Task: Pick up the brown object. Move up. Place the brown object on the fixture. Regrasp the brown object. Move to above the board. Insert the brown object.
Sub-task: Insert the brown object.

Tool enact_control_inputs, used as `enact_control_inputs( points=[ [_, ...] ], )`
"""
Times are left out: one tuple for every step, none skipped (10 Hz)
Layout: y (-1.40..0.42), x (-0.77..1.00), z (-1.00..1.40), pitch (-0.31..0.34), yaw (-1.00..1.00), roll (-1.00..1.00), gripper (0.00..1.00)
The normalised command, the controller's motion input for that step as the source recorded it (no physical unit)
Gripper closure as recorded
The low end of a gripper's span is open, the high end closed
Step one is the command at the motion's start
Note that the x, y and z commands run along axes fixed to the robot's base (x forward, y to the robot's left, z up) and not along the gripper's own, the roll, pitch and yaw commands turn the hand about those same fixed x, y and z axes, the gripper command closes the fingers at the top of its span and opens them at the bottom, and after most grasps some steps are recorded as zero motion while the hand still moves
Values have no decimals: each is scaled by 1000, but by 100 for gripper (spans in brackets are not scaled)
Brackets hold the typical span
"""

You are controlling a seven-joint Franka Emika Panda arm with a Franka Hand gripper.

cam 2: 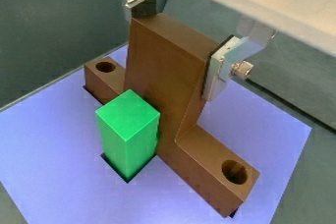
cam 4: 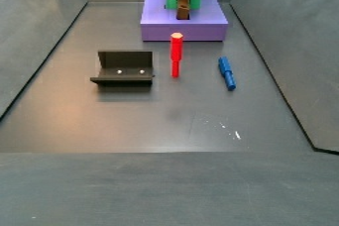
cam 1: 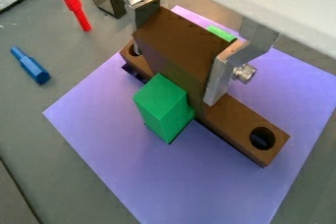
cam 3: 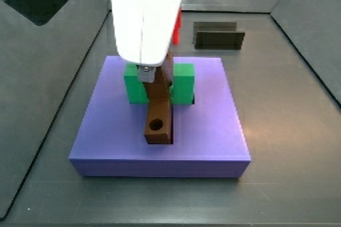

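Note:
My gripper [cam 1: 182, 49] [cam 2: 180, 41] is shut on the brown object [cam 1: 168, 43] [cam 2: 164, 81], one silver finger on each side of its upright slab. The slab stands at the middle of the board [cam 1: 118, 159] [cam 2: 66, 169] [cam 3: 160, 146] [cam 4: 185, 24]. At its foot, brown bar ends with round holes [cam 1: 250, 132] [cam 2: 223, 174] [cam 3: 159, 121] lie along the slot. A green block [cam 1: 163, 105] [cam 2: 128, 130] [cam 3: 136, 84] stands against the slab. In a side view the white hand [cam 3: 144, 12] hides the fingers. The fixture [cam 3: 218, 37] [cam 4: 122, 68] sits apart on the floor, nothing on it.
A slim red peg [cam 1: 73, 2] [cam 4: 175, 54] stands and a small blue peg [cam 1: 29, 64] [cam 4: 227, 72] lies on the grey floor. Sloping grey walls enclose the floor [cam 4: 172, 121] on all sides.

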Motion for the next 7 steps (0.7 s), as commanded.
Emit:
enact_control_inputs(
  points=[
    [-140, 0, -120, 19, 143, 37, 100],
    [-186, 0, -34, 154, 183, 180, 100],
    [-151, 74, -94, 297, 9, 230, 100],
    [-117, 66, -160, 280, 0, 191, 100],
    [-94, 89, -169, 269, 0, 163, 100],
    [-94, 106, -186, 291, 0, 156, 100],
    [-94, 160, -240, 309, 0, 126, 100]
  ],
)
